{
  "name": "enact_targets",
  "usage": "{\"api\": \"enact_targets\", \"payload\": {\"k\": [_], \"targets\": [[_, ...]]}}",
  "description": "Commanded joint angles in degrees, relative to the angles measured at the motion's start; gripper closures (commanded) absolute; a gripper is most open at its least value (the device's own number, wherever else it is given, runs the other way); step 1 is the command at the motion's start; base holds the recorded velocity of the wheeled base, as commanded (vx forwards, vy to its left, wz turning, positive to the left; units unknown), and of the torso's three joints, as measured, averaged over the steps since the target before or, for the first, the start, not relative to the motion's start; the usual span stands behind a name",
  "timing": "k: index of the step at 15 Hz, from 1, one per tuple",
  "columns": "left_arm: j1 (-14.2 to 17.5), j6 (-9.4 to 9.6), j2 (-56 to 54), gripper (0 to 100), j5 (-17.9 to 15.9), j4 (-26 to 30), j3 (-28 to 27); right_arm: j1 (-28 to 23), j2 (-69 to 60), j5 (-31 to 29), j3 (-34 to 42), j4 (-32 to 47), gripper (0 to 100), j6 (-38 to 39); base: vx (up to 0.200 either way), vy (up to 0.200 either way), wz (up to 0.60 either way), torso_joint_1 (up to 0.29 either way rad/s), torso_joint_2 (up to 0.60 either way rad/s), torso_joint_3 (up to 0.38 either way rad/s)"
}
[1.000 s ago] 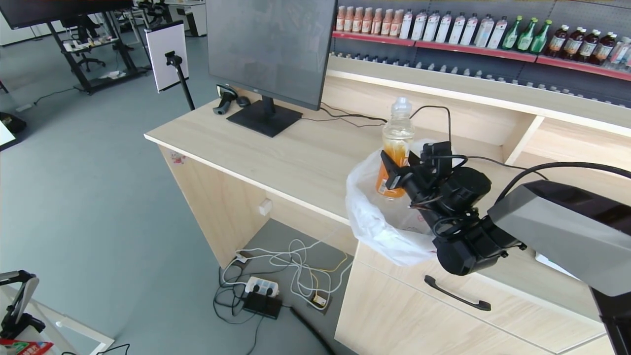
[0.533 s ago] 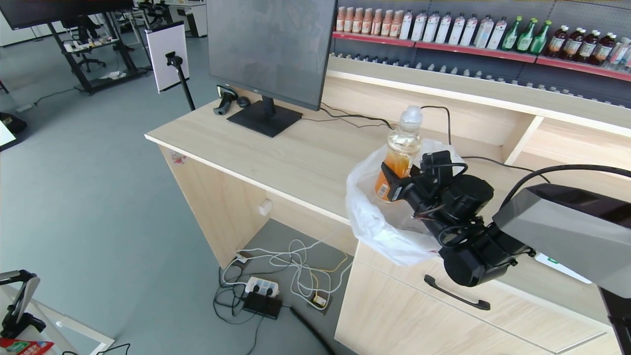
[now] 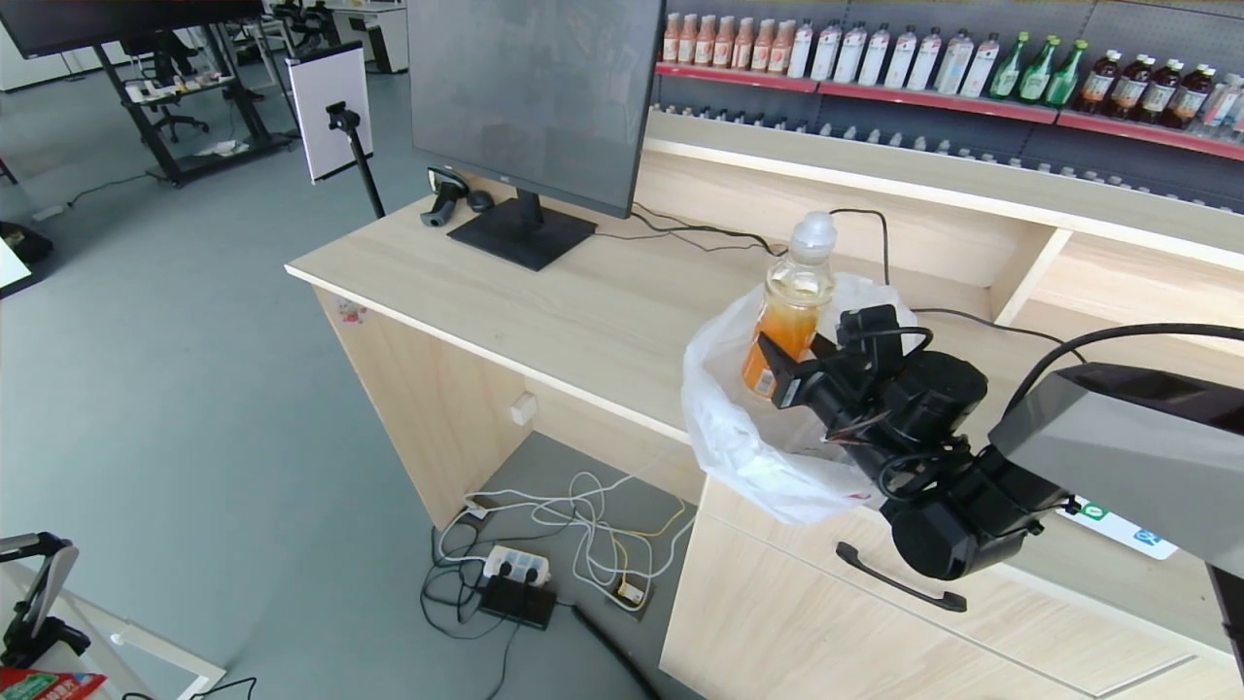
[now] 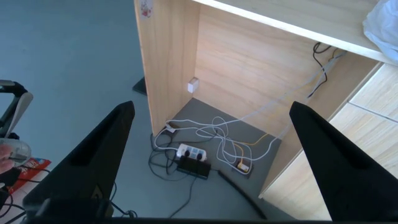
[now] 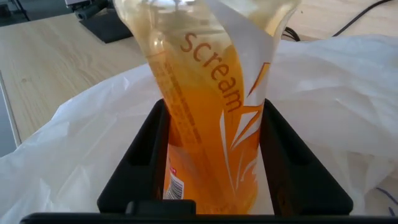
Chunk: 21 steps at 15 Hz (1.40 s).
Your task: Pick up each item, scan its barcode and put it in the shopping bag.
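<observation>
Right of centre, the right claw [image 3: 777, 369] clenches a clear plastic bottle of orange drink [image 3: 789, 321] inside a white plastic bag [image 3: 719, 428]. The left claw [image 4: 212, 109] gapes wide, empty.

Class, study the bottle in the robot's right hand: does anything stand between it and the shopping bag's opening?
Nothing visible does. The right hand holds the bottle upright in the open mouth of the shopping bag, which sits at the edge of the counter. The bottle's base looks to be below the bag's rim.
</observation>
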Motion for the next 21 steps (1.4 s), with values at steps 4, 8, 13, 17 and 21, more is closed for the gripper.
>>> {"api": "enact_targets", "payload": {"k": [4, 8, 13, 17, 21], "targets": [[-0.01, 0.01, -0.02, 0, 0.01, -0.01, 0.0, 0.04, -1.9, 0.02, 3.46, -0.14, 0, 0.02, 0.0, 0.0, 0.0, 0.0, 0.0, 0.0], [-0.01, 0.01, -0.02, 0, 0.01, -0.01, 0.0, 0.04, -4.19, 0.02, 8.21, -0.14, 0, 0.11, 0.0, 0.0, 0.0, 0.0, 0.0, 0.0], [-0.01, -0.07, -0.02, 0, 0.01, -0.01, 0.0, -0.4, -8.41, 0.02, 9.88, -0.14, 0, -0.24, 0.0, 0.0, 0.0, 0.0, 0.0, 0.0], [-0.01, -0.07, -0.02, 0, 0.01, -0.01, 0.0, -0.31, -11.75, 0.02, 9.0, -0.14, 0, -0.24, 0.0, 0.0, 0.0, 0.0, 0.0, 0.0], [-0.01, -0.07, -0.02, 0, 0.01, -0.01, 0.0, 0.66, -15.79, 0.02, 10.32, -0.14, 0, -0.15, 0.0, 0.0, 0.0, 0.0, 0.0, 0.0]]}}
